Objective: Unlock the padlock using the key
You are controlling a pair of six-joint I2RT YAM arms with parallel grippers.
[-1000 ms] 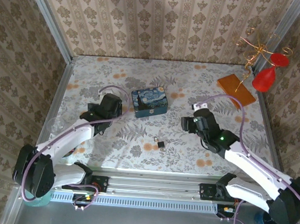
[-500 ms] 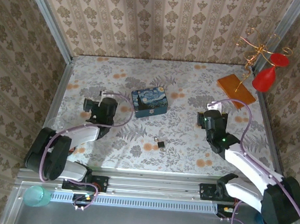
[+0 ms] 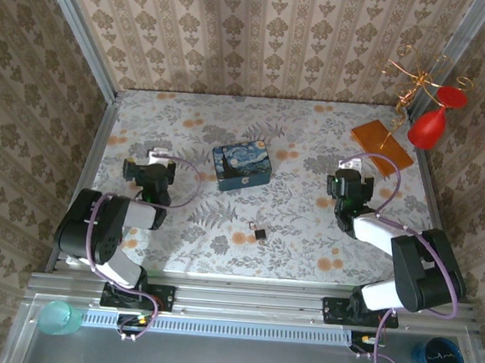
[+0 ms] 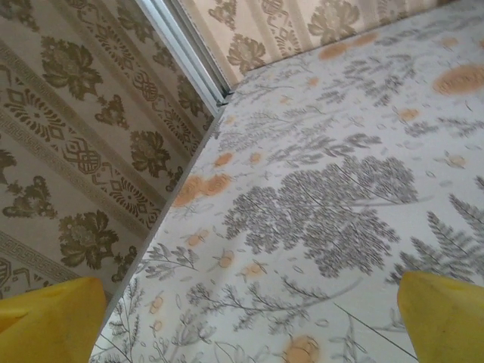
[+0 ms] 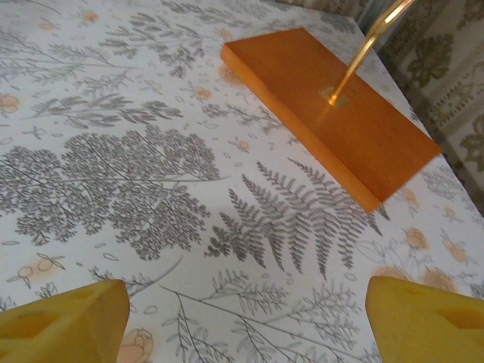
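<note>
The padlock [image 3: 261, 233] lies on the table [image 3: 304, 254] toward its near edge, midway between the arms, touched by neither. Further back, the left gripper [image 3: 148, 171] hangs by the left edge, yellow fingers [image 4: 47, 321] spread wide over bare tabletop. The right gripper [image 3: 351, 183], toward the right edge, is likewise spread and empty. Beyond stand the blue painted box [image 3: 242, 165], mid-table, and an orange slab [image 5: 333, 113] near the far right corner.

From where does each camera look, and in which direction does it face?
Top: above and behind the arms, looking down on the table; left hand and right hand show.
Left wrist: low, facing the table's far-left corner; its yellow fingers show.
Right wrist: low, facing the orange base; its yellow fingers show.
Top and right wrist share the orange base.
</note>
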